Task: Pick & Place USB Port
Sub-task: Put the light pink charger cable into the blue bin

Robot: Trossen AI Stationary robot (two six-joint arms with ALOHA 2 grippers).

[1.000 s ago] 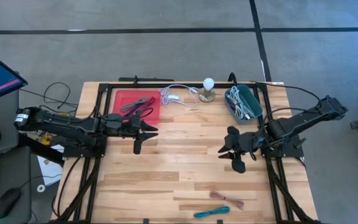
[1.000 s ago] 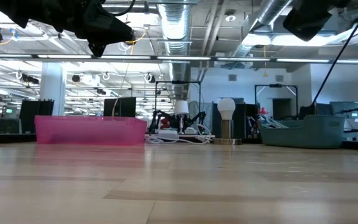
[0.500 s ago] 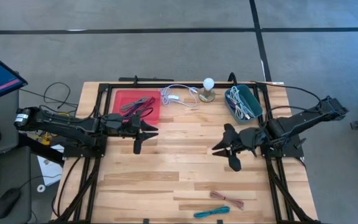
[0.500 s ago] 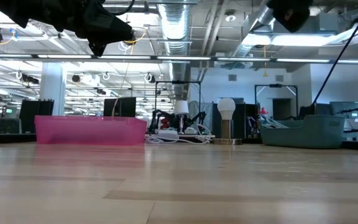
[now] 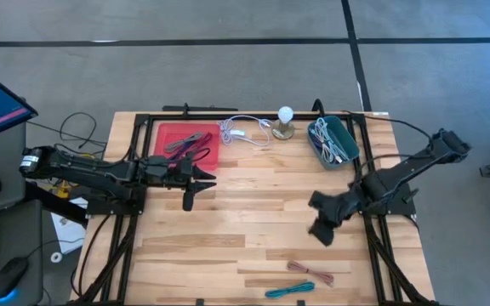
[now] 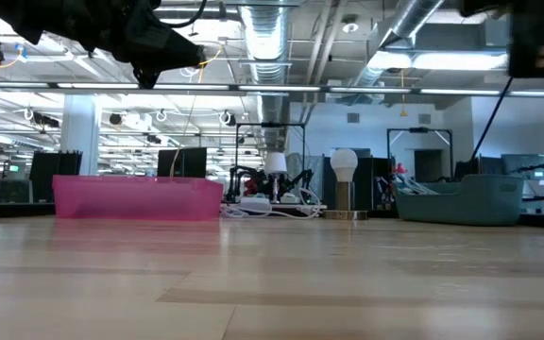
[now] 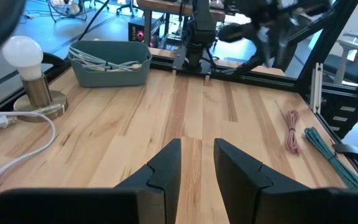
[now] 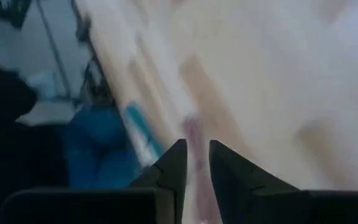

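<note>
A coiled pink cable (image 5: pixel 310 272) and a teal cable (image 5: pixel 289 290) lie flat on the wood near the table's near edge. I cannot make out the USB port among the cables. My right gripper (image 5: pixel 320 233) hangs above the table right of centre. It slants down toward these two cables, and its fingers stand a narrow gap apart with nothing between them (image 8: pixel 196 152). The pink cable (image 8: pixel 194 134) shows blurred past the fingertips. My left gripper (image 5: pixel 209 179) waits level beside the red tray, its fingers slightly apart and empty (image 7: pixel 197 149).
At the far side are a red tray (image 5: pixel 165 133) holding cables, a white cord with a plug (image 5: pixel 245 132), a bulb on a brass base (image 5: pixel 285 121) and a teal bin (image 5: pixel 344 136) of white cables. Bare wood lies between the arms.
My right gripper has swung toward the table's near edge and sunk a little, toward the pink cable. Its wrist has rolled and it now tips more steeply downward. The cables have stayed where they were.
</note>
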